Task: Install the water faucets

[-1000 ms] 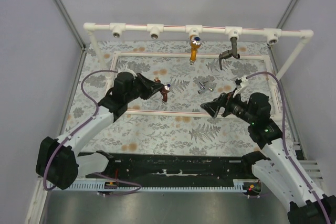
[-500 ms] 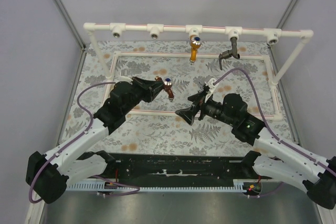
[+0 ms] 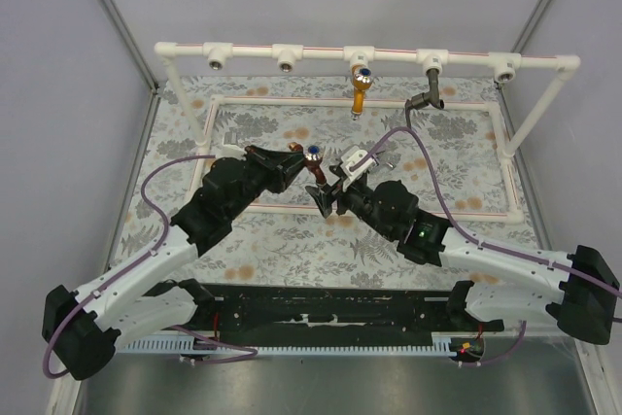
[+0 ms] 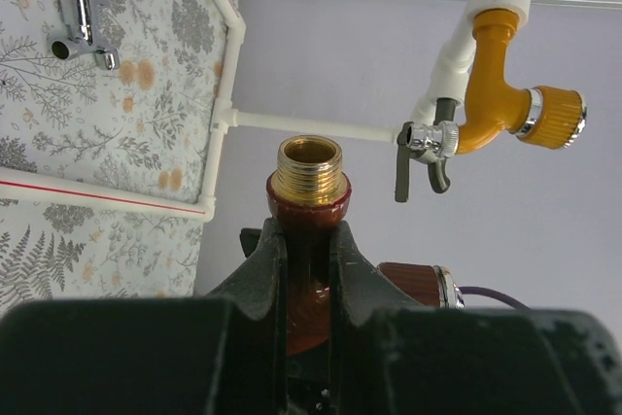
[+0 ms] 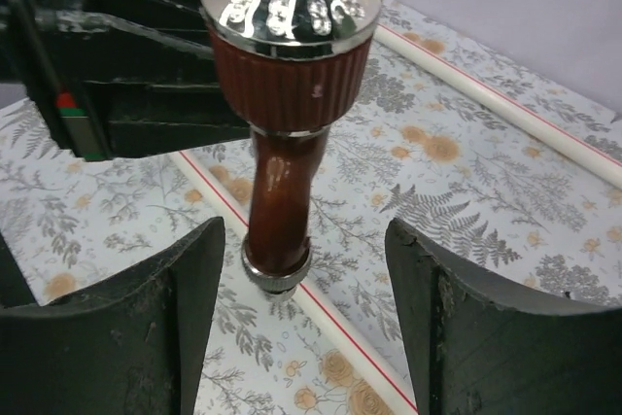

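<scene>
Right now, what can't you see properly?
- Left wrist view: the spout of the reddish-brown faucet, hidden behind the left tool.
- Right wrist view: the base of the right tool, cut off by the bottom edge.
- Top view: the silver faucet, partly hidden by the right arm.

Bright even light, blurred foregrounds

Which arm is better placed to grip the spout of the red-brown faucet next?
Right, likely: the right end effector, open, flanks the red-brown faucet, which the left end effector clamps.
</scene>
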You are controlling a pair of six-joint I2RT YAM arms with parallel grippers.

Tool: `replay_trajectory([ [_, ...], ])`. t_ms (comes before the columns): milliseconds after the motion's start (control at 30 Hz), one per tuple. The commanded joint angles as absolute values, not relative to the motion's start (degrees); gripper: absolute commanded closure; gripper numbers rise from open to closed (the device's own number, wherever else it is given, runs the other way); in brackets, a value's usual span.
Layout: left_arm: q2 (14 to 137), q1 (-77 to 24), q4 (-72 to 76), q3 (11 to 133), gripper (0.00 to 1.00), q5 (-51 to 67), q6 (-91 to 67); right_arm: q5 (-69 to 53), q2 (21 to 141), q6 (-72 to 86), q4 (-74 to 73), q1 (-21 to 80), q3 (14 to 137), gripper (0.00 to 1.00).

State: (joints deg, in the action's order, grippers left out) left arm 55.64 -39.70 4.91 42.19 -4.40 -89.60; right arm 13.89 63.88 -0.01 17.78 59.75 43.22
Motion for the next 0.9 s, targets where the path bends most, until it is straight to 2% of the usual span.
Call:
replay_trajectory([
  [0, 53.26, -40.78, 7.82, 44.65, 0.98, -7.99, -89.74, 21.00, 65.30, -2.37, 24.08, 60.47, 46.49, 0.29],
  [300, 53.00, -42.63, 7.65, 44.56, 0.98, -9.14, -88.95, 21.80, 66.88, -2.64, 23.82, 61.52, 49.21, 0.34],
  [433, 53.26, -43.07, 7.65, 45.00, 0.98, -9.23, -88.51, 22.85, 67.24, -2.81, 23.20, 61.61, 49.92, 0.42],
  [567, 53.70, -43.42, 8.26, 45.26, 0.98, -8.62, -87.98, 23.29, 68.03, -2.20, 21.71, 61.52, 50.45, 0.55],
  [633, 53.88, -43.42, 8.79, 45.26, 0.98, -8.18, -87.54, 23.55, 67.94, -1.76, 21.88, 61.61, 50.10, 0.73],
  [700, 53.62, -43.42, 9.05, 45.35, 0.98, -7.74, -86.75, 24.25, 67.24, -1.06, 21.10, 61.52, 50.01, 1.00],
  [800, 51.69, -43.16, 8.88, 45.44, 0.82, -8.26, -81.06, 24.53, 65.22, -0.70, 17.77, 61.17, 50.54, 1.00],
  [833, 50.64, -42.89, 7.83, 45.87, 0.74, -8.35, -76.77, 24.26, 64.00, -0.53, 15.93, 60.91, 50.80, 1.00],
  [867, 49.23, -42.72, 5.73, 46.84, 0.61, -8.87, -72.03, 23.39, 62.94, -0.18, 14.26, 60.47, 50.89, 1.00],
])
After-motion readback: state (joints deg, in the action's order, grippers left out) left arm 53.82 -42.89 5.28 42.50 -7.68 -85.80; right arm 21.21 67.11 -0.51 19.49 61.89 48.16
